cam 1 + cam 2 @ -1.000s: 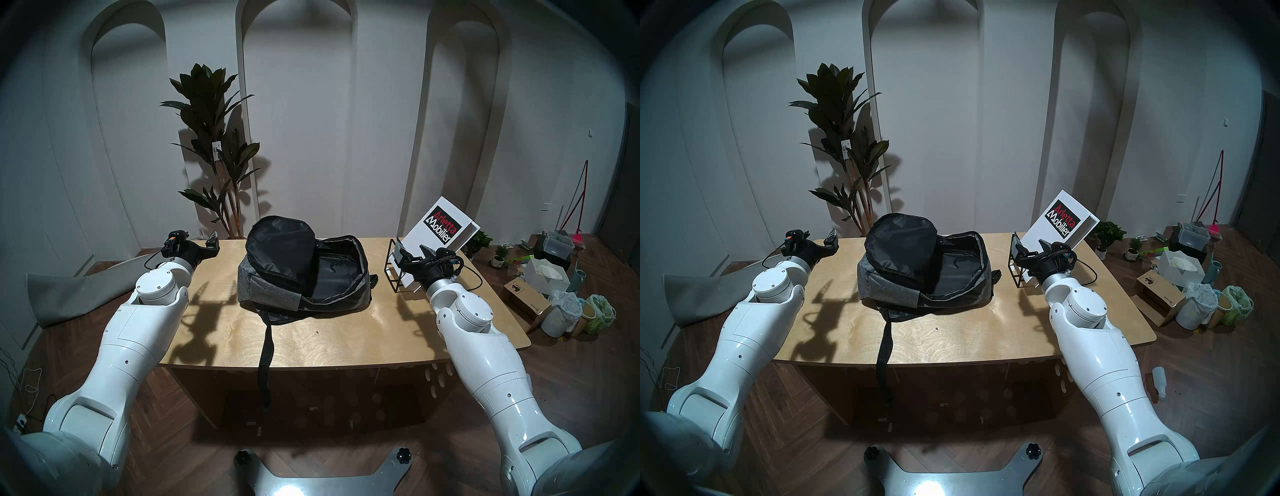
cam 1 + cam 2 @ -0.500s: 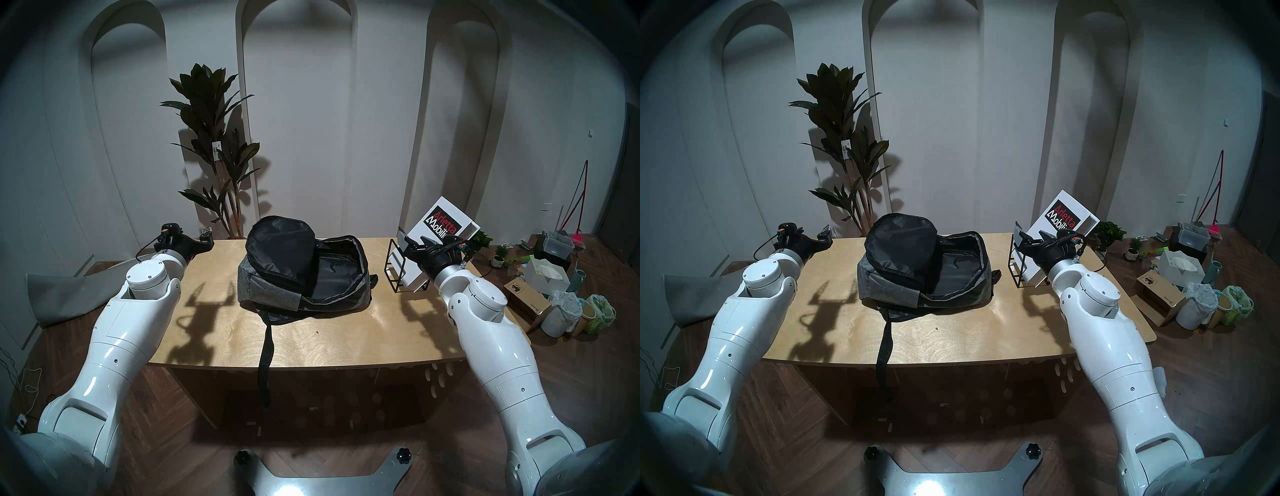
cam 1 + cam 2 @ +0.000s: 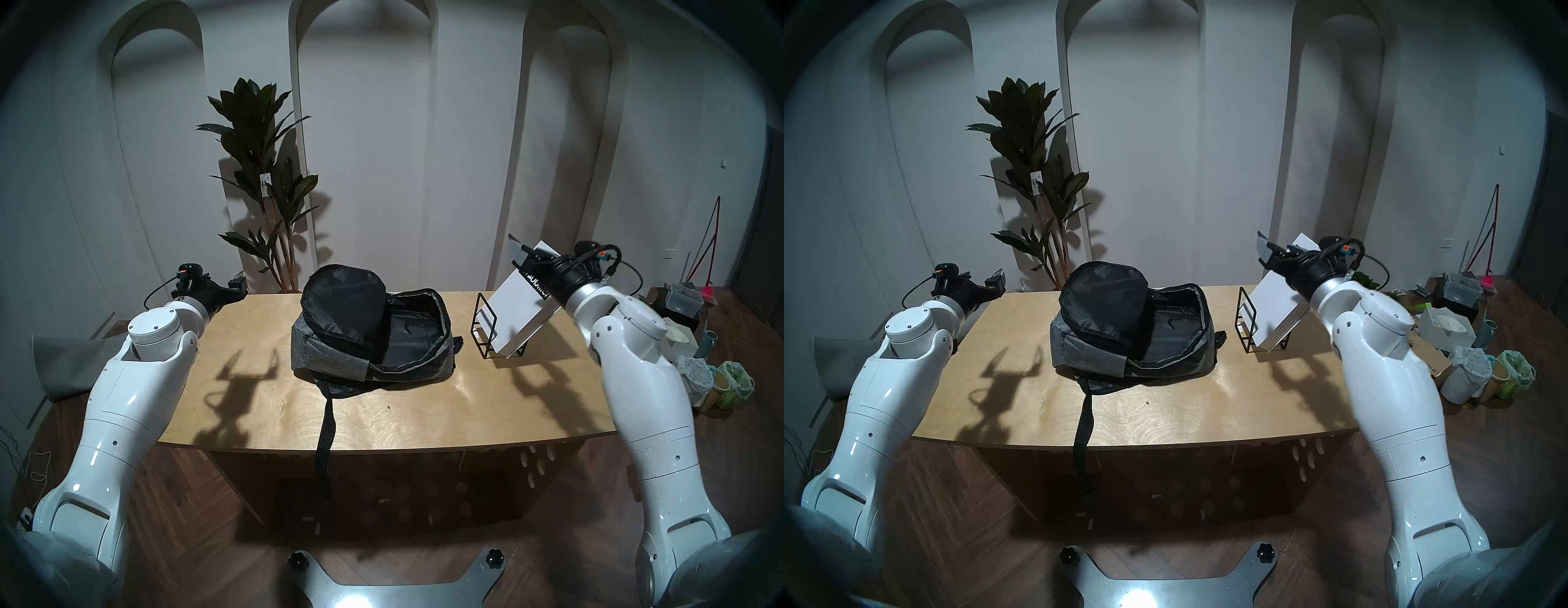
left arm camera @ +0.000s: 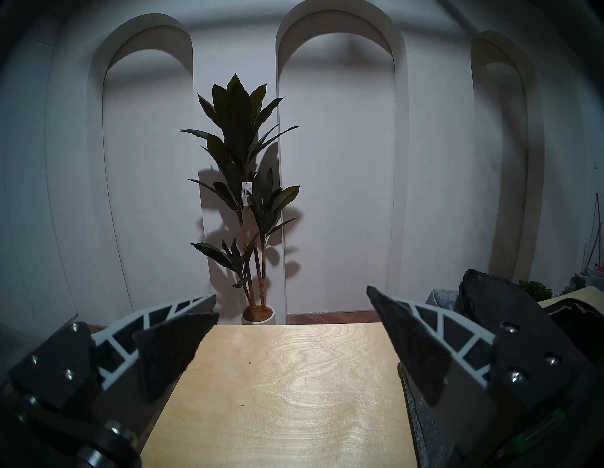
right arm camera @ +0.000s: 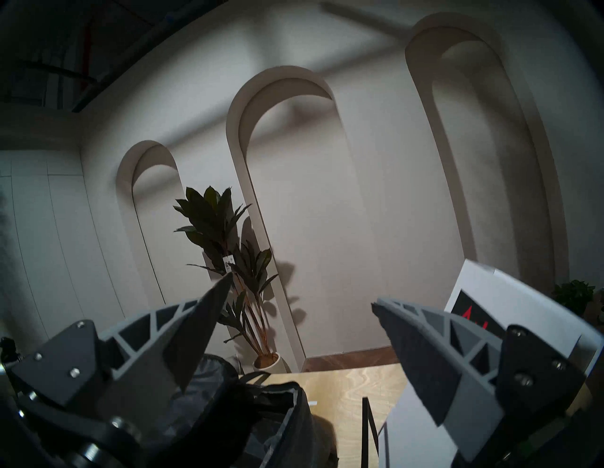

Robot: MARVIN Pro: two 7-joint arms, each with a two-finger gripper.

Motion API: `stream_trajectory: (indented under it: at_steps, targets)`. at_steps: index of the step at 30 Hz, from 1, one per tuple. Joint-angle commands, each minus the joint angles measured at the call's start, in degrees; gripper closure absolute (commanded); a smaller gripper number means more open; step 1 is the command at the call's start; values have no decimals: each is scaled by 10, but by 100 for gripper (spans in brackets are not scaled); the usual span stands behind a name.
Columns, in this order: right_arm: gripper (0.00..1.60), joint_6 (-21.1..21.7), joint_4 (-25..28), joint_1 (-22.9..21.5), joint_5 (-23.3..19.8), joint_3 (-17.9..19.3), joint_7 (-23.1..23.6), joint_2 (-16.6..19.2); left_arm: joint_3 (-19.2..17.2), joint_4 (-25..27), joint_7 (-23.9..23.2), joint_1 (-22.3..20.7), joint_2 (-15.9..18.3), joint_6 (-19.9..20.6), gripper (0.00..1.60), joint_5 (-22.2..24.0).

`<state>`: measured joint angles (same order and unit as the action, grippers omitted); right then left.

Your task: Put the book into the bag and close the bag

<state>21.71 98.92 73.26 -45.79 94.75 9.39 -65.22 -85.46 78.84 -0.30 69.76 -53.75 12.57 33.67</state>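
A long black woven strap (image 3: pixel 326 429) is seen hanging over the near edge of the pale plywood counter (image 3: pixel 415 407). Behind it, at the counter's middle, the bag (image 3: pixel 339 352) is laid flat: heather-grey fabric outside, smooth black lining inside. Its flap is folded up and back, so that the main compartment lies unzipped; nothing can be made out in it but the dark lining.

To the right, a black wire rack (image 3: pixel 483 327) is stood on the counter, and the book (image 3: pixel 515 314), a thick white volume, is held in it, leaning away to the right. Its black label is largely covered by the right arm in the head views; a corner of the label with red lettering is shown in the right wrist view.

The right end effector (image 3: pixel 524 254) is raised by the book's upper edge, its ribbed grey fingers (image 5: pixel 421 359) spread wide and nothing gripped. Whether the book is touched cannot be told. The left end effector (image 4: pixel 291 307) is held level over the counter's far left corner, likewise spread and empty.

A tall dark-leaved plant (image 3: pixel 263 170) in a white pot is placed against the arched white wall.
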Motion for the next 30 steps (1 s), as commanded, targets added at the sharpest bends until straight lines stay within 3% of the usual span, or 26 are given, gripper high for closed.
stream_trajectory:
  at_steps: [1, 10, 17, 23, 30]
  targets:
    - [0, 43, 61, -24, -38, 72, -14, 30, -10, 9, -8, -15, 19, 10, 0, 2]
    - [0, 143, 96, 1, -71, 165, -51, 67, -2, -6, -26, -39, 21, 23, 0, 4]
    - [0, 215, 52, 39, -98, 215, -70, 57, 3, -33, -39, -64, 14, 17, 0, 6]
    - [0, 230, 10, 39, -108, 219, -74, 45, -9, -46, -110, -60, 24, -13, 0, 36]
    - [0, 219, -20, 32, -96, 193, -74, 43, -11, -19, -181, -34, 57, -22, 0, 92]
